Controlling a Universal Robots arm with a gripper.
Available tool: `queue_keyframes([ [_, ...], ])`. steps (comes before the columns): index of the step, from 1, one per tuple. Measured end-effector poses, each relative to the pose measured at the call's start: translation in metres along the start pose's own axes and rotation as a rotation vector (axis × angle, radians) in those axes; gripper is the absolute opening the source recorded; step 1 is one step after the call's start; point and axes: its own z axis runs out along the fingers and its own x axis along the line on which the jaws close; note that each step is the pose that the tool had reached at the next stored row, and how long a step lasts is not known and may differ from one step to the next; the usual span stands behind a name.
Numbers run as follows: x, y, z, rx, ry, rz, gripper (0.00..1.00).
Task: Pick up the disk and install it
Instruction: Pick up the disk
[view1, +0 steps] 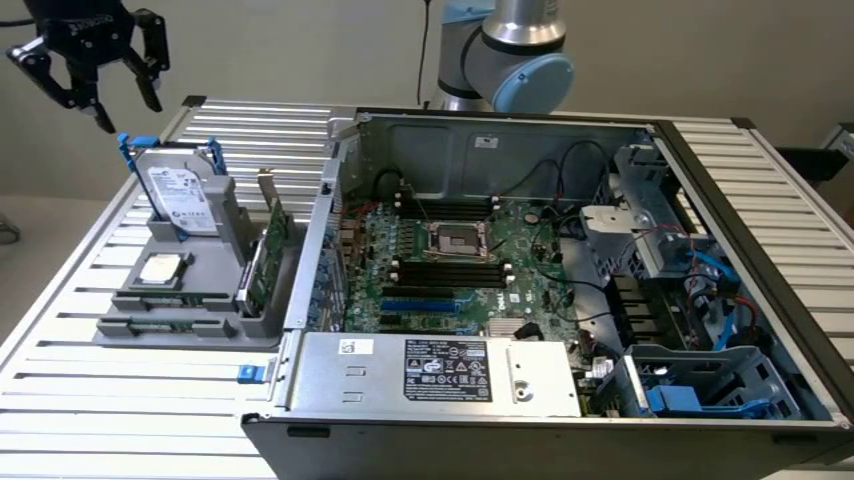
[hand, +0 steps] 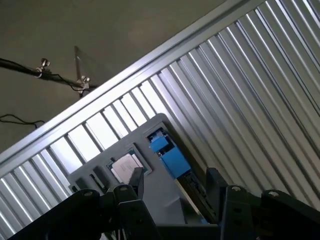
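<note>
Claw (view1: 114, 100) wide open, holding nothing, hovers above the disk (view1: 180, 195), which stands on edge in 1 gray holder (view1: 174, 325) near the bench's (view1: 80, 420) far corner at the exterior view's left, probably racked upright for a top-down grab, beside the open PC case (view1: 467, 150).

Disk (view1: 178, 195) upright in holder (view1: 200, 322) on table (view1: 94, 420), computer case (view1: 467, 145) to the exterior view's right, pincer (view1: 107, 100) above disk.
</note>
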Motion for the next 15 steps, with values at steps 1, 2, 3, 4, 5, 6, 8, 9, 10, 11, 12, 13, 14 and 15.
queue_keyframes([
  [1, 0.0, 0.0, 0.0005, -0.0007, 0.0002, -0.018, 0.62],
  [2, 0.0, -0.0001, 0.0011, -0.0015, 0.0002, -0.036, 0.62],
  [3, 0.0, -0.0001, 0.0017, -0.0023, -0.0001, -0.055, 0.62],
  [4, 0.0, -0.0001, 0.0023, -0.0033, -0.0005, -0.073, 0.62],
  [5, 0.0, -0.0002, 0.003, -0.0044, -0.0011, -0.091, 0.62],
  [6, 0.0, -0.0002, 0.0036, -0.0056, -0.0016, -0.109, 0.62],
  [8, 0.0, -0.0003, 0.005, -0.0078, -0.0028, -0.145, 0.62],
  [9, 0.0, -0.0003, 0.0056, -0.009, -0.0034, -0.163, 0.62],
  [10, 0.0, -0.0004, 0.0063, -0.0102, -0.004, -0.182, 0.62],
  [11, 0.0, -0.0004, 0.0071, -0.0114, -0.0047, -0.201, 0.62],
  [12, 0.0, -0.0005, 0.0077, -0.0125, -0.0053, -0.219, 0.62],
  [13, 0.0, -0.0005, 0.0084, -0.0136, -0.0059, -0.237, 0.62],
  [14, 0.0, -0.0006, 0.0091, -0.0147, -0.0066, -0.255, 0.62],
  [15, 0.0, -0.0006, 0.0098, -0.0159, -0.0071, -0.273, 0.62],
])
